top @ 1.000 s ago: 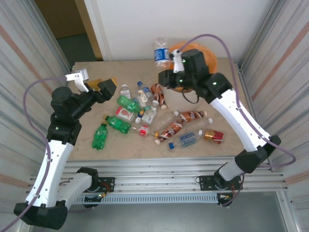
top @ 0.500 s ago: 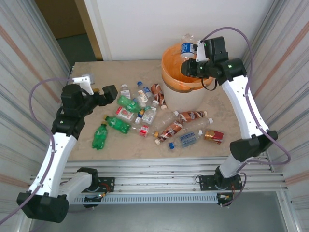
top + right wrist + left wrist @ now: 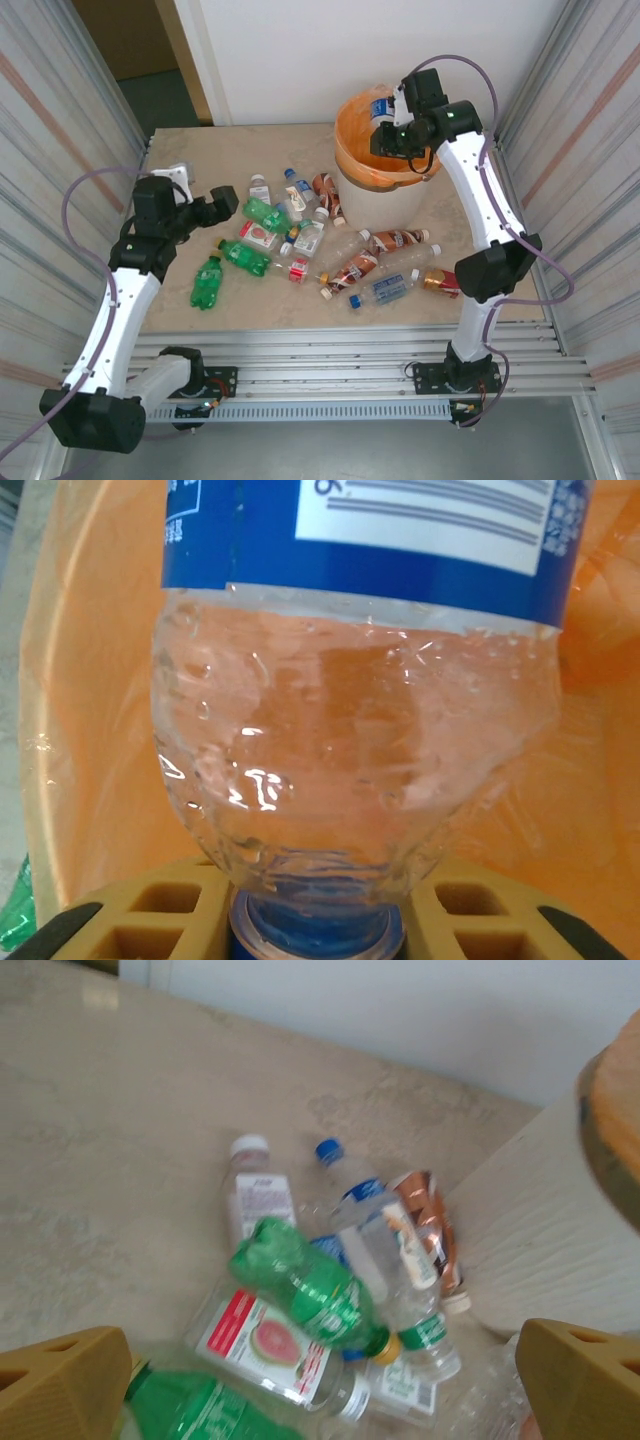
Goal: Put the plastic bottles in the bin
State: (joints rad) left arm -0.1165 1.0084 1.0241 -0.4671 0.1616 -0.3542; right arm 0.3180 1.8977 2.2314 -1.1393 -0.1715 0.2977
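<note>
**Right arm.** The right gripper (image 3: pixel 315 928) is above the bin (image 3: pixel 362 205), inside the line of the orange-bagged rim. Its fingers (image 3: pixel 135 925) pinch the neck of a clear blue-labelled bottle (image 3: pixel 355 730). The blue cap sits toward the wrist and the body points out over the orange liner. The label has a white panel with rows of fine print too small to read. One large character, a 6 or a 9, is cut off at the frame edge.

**Left arm.** The left gripper (image 3: pixel 320 1390) has its jaws spread wide and holds nothing. It hovers over the left end of the loose bottles (image 3: pixel 345 270), which lie on the table (image 3: pixel 230 145) beside the bin.

**Labels below the left gripper.**
- A green bottle (image 3: pixel 310 1295) with a green label lies across a flat clear bottle (image 3: pixel 265 1335). The flat bottle's red-and-white label shows a cut pink fruit.
- A white-capped bottle (image 3: pixel 255 1185) has a white label.
- A blue-capped bottle (image 3: pixel 350 1195) lies next to it.
- A crushed brown-labelled bottle (image 3: pixel 425 1225) lies just beside the bin wall.

The lettering on all of these is too blurred to read.
</note>
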